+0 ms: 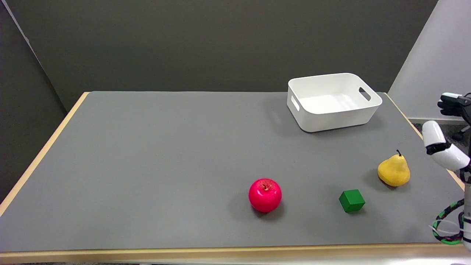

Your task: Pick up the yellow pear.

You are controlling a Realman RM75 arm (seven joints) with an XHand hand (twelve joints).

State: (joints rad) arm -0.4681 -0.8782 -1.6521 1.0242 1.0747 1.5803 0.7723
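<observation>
Now, head view: your yellow pear [393, 171] is standing upright on the grey table [165, 165], plump at the base, narrowing to a neck with a dark stem pointing up, and casting a soft shadow to its left. It is sitting near the table's right edge, toward the near side. Your right hand [447, 141] is hovering at the frame's right border, apart from the pear and holding nothing; only part of it is showing, with one white finger [432, 134] reaching forward separately from the dark fingertips [449, 103] above it, so the fingers are looking spread. Farther back, the white bin [333, 101] is sitting with nothing inside it. A green cube [351, 200] is lying near the pear, to its near left, not touching. A red apple [265, 195] is resting well to the left. Bare grey surface is stretching between pear and bin, and between pear and right edge.
</observation>
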